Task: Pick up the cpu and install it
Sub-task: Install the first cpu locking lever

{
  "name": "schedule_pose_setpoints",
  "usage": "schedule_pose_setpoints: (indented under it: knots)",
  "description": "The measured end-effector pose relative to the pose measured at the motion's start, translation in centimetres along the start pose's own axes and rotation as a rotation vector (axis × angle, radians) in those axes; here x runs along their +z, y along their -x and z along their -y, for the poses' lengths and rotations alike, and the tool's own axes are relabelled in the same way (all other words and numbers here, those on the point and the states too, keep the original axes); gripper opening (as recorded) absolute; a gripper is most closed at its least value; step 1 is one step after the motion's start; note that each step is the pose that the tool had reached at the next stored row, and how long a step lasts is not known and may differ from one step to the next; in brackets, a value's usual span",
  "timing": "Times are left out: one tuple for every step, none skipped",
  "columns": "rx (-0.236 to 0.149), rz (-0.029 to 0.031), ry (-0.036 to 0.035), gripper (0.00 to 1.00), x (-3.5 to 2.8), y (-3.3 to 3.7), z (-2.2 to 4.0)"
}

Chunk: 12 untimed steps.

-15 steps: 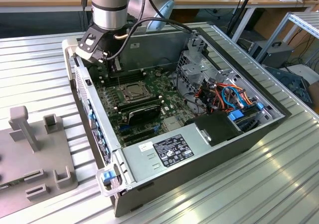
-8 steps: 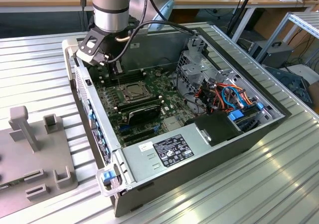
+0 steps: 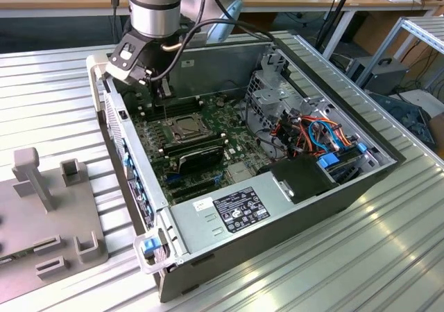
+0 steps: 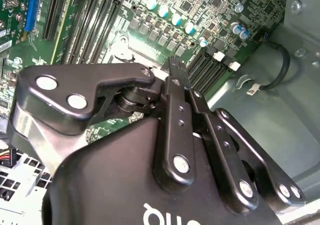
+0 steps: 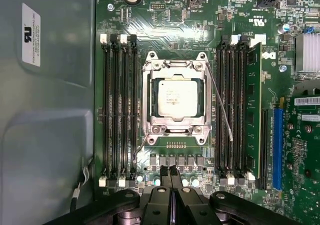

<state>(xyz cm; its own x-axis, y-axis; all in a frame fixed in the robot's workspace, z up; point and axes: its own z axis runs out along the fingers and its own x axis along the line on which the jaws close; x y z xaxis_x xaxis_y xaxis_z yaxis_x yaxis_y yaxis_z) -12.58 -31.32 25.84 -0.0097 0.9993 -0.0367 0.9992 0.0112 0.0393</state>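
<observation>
Cpu (image 5: 174,98) seated flat in socket frame (image 5: 175,130), mid motherboard (image 5: 165,30), btwn two banks of RAM slots (image 5: 119,110). Gripper (image 5: 172,174) above board just off socket's edge, fingers pressed together, clenched on nothing. In exterior view, gripper (image 3: 164,98) inside PC case (image 3: 291,215), near case's back wall.

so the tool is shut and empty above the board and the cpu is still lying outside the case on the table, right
Not quite. The cpu already sits in the socket frame on the motherboard, as the first wrist view shows. The tool is shut and empty above the board, as you said.
</observation>
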Motion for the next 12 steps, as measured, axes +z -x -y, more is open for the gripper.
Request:
schedule_pose_setpoints:
  knots:
    - [-0.026,-0.0010,0.0009,0.11,0.00,0.00,0.00]
    - [-0.046,-0.0017,0.0016,0.11,0.01,0.00,0.00]
    - [-0.068,-0.0027,0.0025,0.11,0.02,0.00,0.00]
    - [-0.085,-0.0034,0.0031,0.11,0.03,0.00,0.00]
    - [-0.115,-0.0045,0.0042,0.11,0.04,0.00,0.00]
    - [-0.134,-0.0053,0.0049,0.11,0.06,0.00,0.00]
    - [-0.151,-0.0060,0.0056,0.11,0.07,0.00,0.00]
    - [-0.180,-0.0070,0.0066,0.11,0.09,0.00,0.01]
    - [-0.219,-0.0086,0.0080,0.11,0.12,0.00,0.01]
    - [-0.254,-0.0100,0.0093,0.11,0.14,0.00,0.01]
    - [-0.283,-0.0111,0.0103,0.11,0.16,0.00,0.01]
    - [-0.303,-0.0119,0.0112,0.11,0.18,-0.01,0.01]
